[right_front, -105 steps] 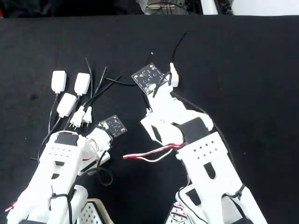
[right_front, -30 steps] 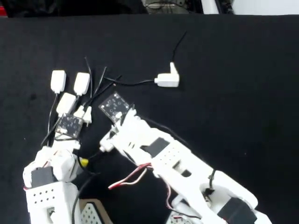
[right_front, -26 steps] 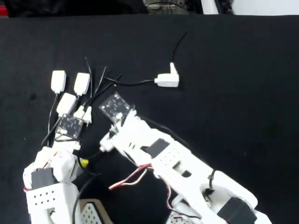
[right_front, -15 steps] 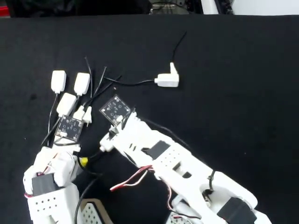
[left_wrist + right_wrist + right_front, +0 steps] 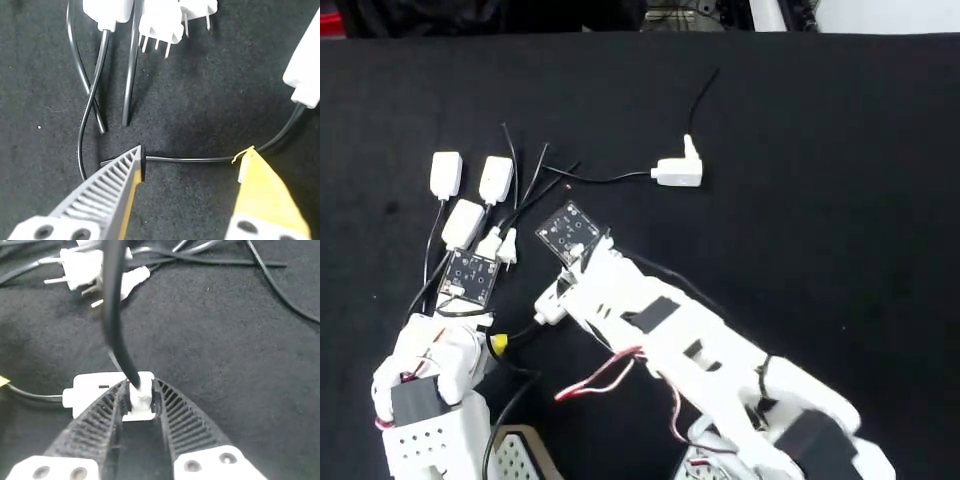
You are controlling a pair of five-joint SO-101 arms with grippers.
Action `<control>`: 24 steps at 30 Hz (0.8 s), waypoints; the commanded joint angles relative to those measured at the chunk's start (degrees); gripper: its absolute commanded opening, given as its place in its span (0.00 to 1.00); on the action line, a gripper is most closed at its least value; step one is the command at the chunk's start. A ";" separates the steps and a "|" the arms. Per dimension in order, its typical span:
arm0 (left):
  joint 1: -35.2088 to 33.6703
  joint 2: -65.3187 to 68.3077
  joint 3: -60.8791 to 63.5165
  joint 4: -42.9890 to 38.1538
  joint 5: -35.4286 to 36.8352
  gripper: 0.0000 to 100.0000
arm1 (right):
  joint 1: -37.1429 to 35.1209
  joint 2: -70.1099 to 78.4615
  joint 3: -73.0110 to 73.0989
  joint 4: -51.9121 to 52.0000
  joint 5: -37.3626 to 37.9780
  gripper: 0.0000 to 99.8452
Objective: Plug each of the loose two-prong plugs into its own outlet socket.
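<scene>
Operator: What has your right gripper (image 5: 140, 385) got?

Robot: It is clenched on a small white plug (image 5: 140, 399) with a thick black cable (image 5: 114, 305) rising from it. The plug stands against a white block (image 5: 95, 387) that lies flat on the black table (image 5: 840, 150). I cannot tell whether its prongs are seated in the block.

Operator: And the other one?

Robot: My left gripper (image 5: 194, 154) is spread wide and grasps nothing. It hovers low over the table. A thin black wire (image 5: 190, 159) runs across the gap from the grey finger (image 5: 112, 187) to the yellow finger (image 5: 260, 187).

Operator: Where are the loose plugs?

Robot: Just beyond my left fingertips, side by side: one plug (image 5: 160, 22) and its neighbour (image 5: 199, 6), prongs pointing back at me. Past them lie the first socket (image 5: 445, 172), the second socket (image 5: 495, 178) and, nearest the plugs, the third socket (image 5: 462, 222), each on its own cable.

Operator: Anything farther out?

Robot: An L-shaped white piece (image 5: 677, 173), well apart from the rest, with a cable leaving each end. It may be a plug in a socket; I cannot tell.
</scene>
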 commanded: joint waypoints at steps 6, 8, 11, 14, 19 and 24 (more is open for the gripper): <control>-0.40 -0.44 -0.31 0.53 -0.35 0.30 | 0.97 5.14 -4.09 0.70 2.29 0.01; -0.31 -0.53 -0.22 0.53 -0.35 0.30 | 1.14 5.23 -4.53 1.67 3.34 0.01; -0.31 -0.53 -0.22 0.53 -0.35 0.30 | 1.58 5.23 -5.14 2.29 3.52 0.01; -0.57 -0.53 -0.22 0.53 -0.35 0.30 | 5.10 5.23 -7.60 6.24 7.38 0.01; -0.57 -0.53 -0.22 0.53 -0.35 0.30 | 15.38 5.32 -15.08 15.30 12.92 0.01; -0.22 -0.53 -0.22 0.53 -0.35 0.30 | 23.12 5.41 -15.69 11.34 12.84 0.01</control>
